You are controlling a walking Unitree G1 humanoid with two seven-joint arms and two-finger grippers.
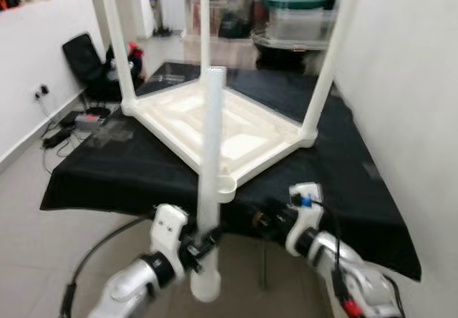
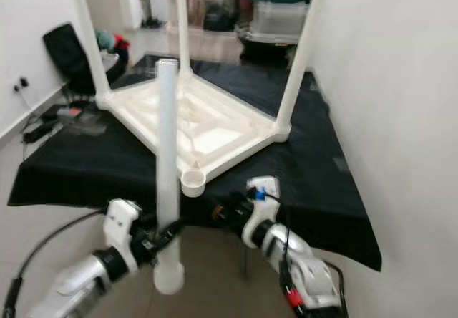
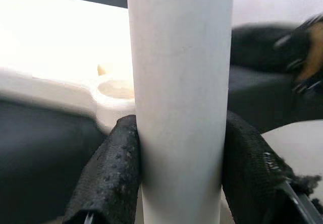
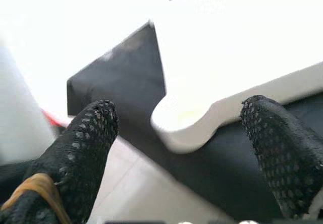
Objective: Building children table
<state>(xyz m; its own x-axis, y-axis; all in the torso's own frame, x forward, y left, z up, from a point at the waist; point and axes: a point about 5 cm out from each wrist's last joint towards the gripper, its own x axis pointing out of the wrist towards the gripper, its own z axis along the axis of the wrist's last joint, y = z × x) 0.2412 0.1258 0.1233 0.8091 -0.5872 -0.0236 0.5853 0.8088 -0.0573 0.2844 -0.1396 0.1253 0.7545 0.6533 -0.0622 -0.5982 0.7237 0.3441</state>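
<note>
Where my left arm reaches forward below the near edge of the worktop (image 1: 93, 182), my left gripper (image 1: 202, 248) is clamped around a loose white table leg (image 1: 212, 153), one black finger (image 3: 108, 176) pressed against each side of the tube. Leg: upright, its wider foot end below my grip, its upper end rising in front of the tabletop's near corner. Corner socket (image 1: 226, 185): round, empty, just beside the held leg and at the edge of the worktop. Children's tabletop (image 1: 215, 128): white, lying upside down on the black cloth, ribbed underside up. Fitted legs: three, standing upward from the other corners — one at far left (image 1: 118, 42), one at the back (image 1: 205, 21), one at right (image 1: 330, 60). My right gripper (image 4: 186, 133): fingers spread apart, holding nothing, level with the worktop's near edge just right of the socket corner, which sits between its fingertips in the wrist view. Beyond: a black chair (image 1: 82, 56) at left, stacked storage bins (image 1: 297, 13) behind.
</note>
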